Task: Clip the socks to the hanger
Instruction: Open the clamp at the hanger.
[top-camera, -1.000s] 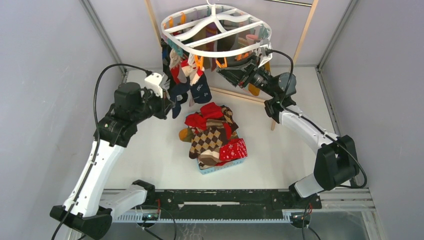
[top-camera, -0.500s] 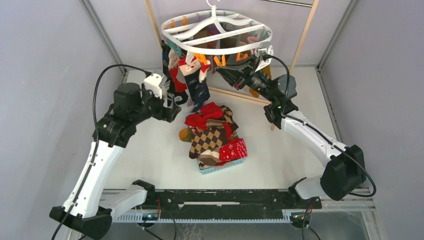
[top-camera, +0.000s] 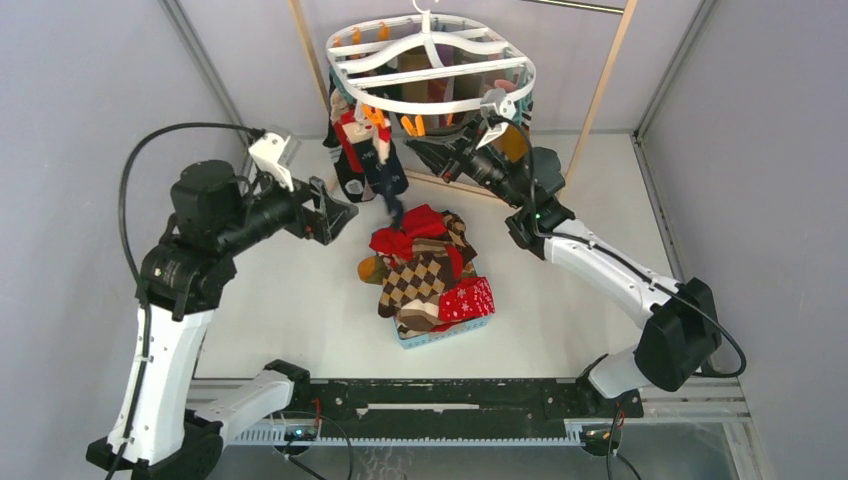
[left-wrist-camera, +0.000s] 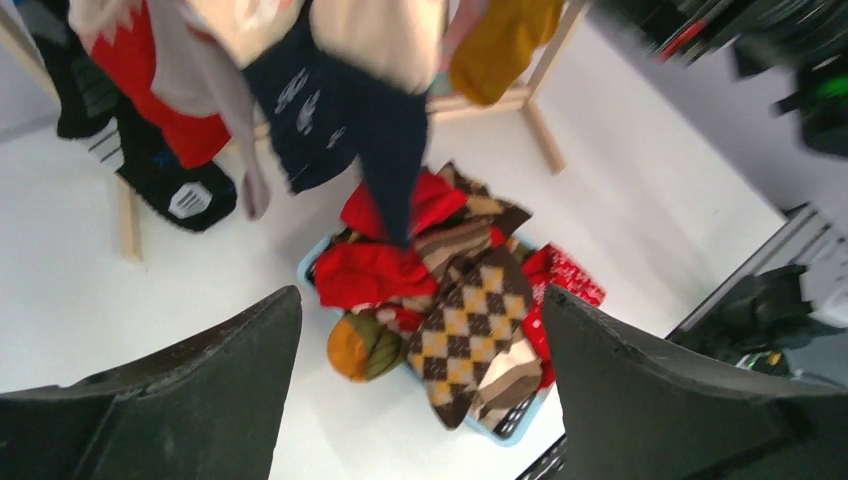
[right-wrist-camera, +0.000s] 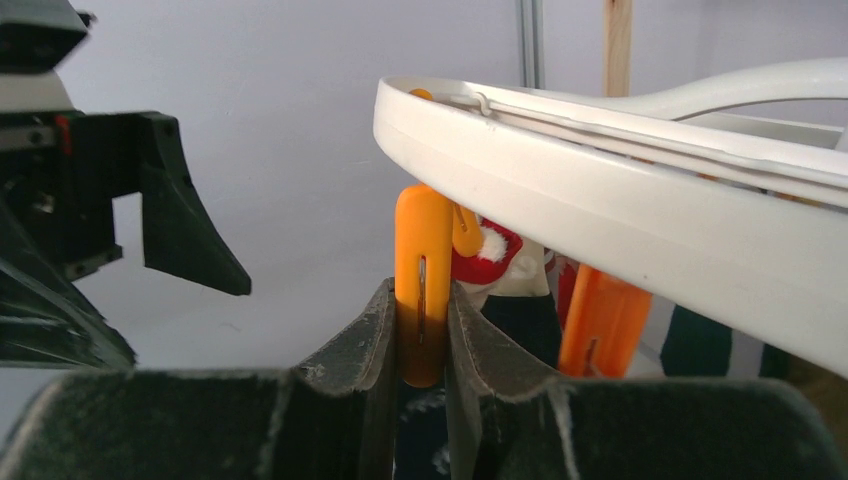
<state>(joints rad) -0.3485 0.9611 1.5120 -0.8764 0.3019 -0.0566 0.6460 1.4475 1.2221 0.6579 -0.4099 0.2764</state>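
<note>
White tabletop (top-camera: 290, 300) within grey walls (top-camera: 90, 120). Soft argyle and red socks (top-camera: 428, 275) heap in a light-blue basket (top-camera: 445, 332). Above hangs the glossy white oval hanger (top-camera: 447, 106); the right gripper (right-wrist-camera: 421, 300) pinches a smooth orange clothespin (right-wrist-camera: 421, 235) under its rim. The left gripper (left-wrist-camera: 420, 390) gapes wide, seemingly holding nothing.

Left arm up, upper link near vertical, wrist angled in toward centre. Left end effector (top-camera: 338, 222) fingers spread wide, nothing between them. Right arm stretched forward and inward from its base, wrist raised. Right end effector (right-wrist-camera: 421, 292) fingers pinched tight on both sides of an orange clothespin (right-wrist-camera: 422, 245).
</note>
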